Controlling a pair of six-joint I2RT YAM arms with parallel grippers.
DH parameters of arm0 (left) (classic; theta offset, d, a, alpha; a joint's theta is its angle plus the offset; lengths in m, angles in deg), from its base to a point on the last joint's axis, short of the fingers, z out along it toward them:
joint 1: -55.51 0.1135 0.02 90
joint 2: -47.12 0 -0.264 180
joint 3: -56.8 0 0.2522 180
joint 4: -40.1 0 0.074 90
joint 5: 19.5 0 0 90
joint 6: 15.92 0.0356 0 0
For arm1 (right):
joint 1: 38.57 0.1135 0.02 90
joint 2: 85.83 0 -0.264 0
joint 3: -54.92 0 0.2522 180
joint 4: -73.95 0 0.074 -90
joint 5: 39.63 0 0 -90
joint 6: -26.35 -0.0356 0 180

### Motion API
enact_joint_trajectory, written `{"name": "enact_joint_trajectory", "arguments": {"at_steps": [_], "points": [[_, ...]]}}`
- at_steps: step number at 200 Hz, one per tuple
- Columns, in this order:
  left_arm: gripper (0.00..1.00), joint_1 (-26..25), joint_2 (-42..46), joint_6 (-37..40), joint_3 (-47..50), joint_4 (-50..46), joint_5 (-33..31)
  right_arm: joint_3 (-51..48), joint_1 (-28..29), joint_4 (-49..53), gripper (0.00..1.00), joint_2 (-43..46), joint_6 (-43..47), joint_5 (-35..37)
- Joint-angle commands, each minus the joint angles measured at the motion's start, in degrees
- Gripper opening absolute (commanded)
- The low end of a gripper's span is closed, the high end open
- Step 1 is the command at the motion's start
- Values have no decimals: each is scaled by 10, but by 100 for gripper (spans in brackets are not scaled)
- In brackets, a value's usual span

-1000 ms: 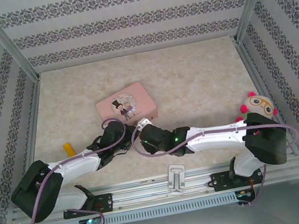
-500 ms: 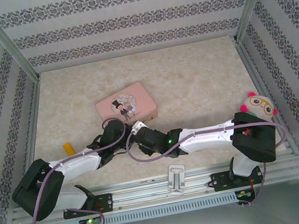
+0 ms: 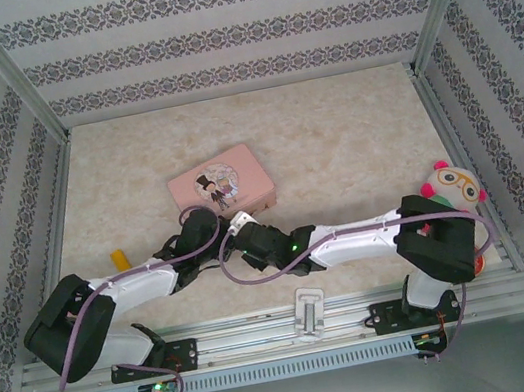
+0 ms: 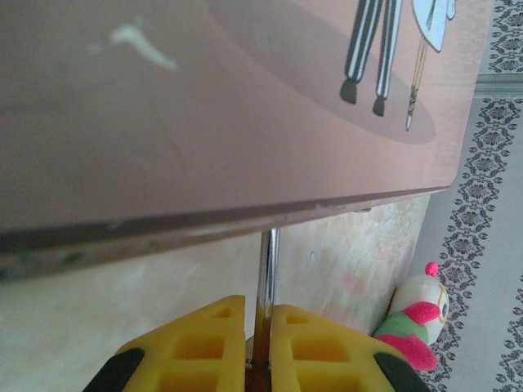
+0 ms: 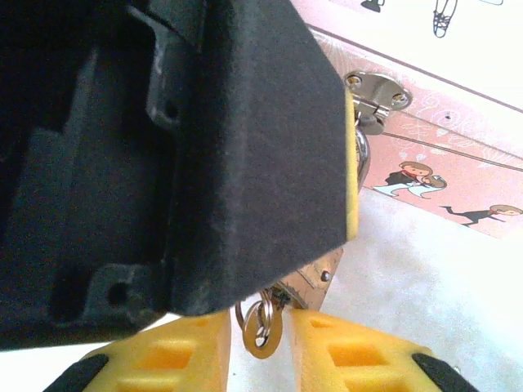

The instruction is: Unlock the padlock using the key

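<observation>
Gripping the padlock (image 4: 266, 261) by its thin shackle, the left hand (image 4: 257, 310) is closed tight on it just below the near edge of the pink tin (image 3: 219, 181), which lies on the worktop (image 3: 352, 129). From the right wrist, the padlock's brass body peeks out under the left hand's black housing, and its shackle rises toward the tin's metal clasp (image 5: 372, 91). The key (image 5: 261, 331) hangs at the bottom of that body, mostly its ring showing, between the yellow fingers of the right hand (image 5: 260, 320). These stand narrowly apart, and whether they pinch the ring I cannot tell. A plush toy (image 3: 453, 185) sits near the worktop's right edge.
</observation>
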Motion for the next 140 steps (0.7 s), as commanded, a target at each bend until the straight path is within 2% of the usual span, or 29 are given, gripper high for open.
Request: {"name": "enact_joint_trajectory", "arguments": {"at_steps": [1, 15, 32, 52, 106, 140], "points": [[0, 4, -7, -23, -6, -13, 27, -4, -13, -55, 22, -19, 12, 23], [0, 4, -8, -22, -8, -13, 32, -10, -13, -66, 19, -17, 12, 31], [0, 4, -9, -22, -8, -10, 39, -20, -13, -87, 11, -8, 11, 37], [0, 4, -9, -23, -7, -9, 42, -35, -24, -117, 4, 5, -1, 18], [0, 5, -6, -20, -7, -11, 47, -58, -69, -174, 0, 22, -54, -109], [0, 5, -4, -19, -4, -10, 47, -60, -92, -191, 0, 27, -84, -161]]}}
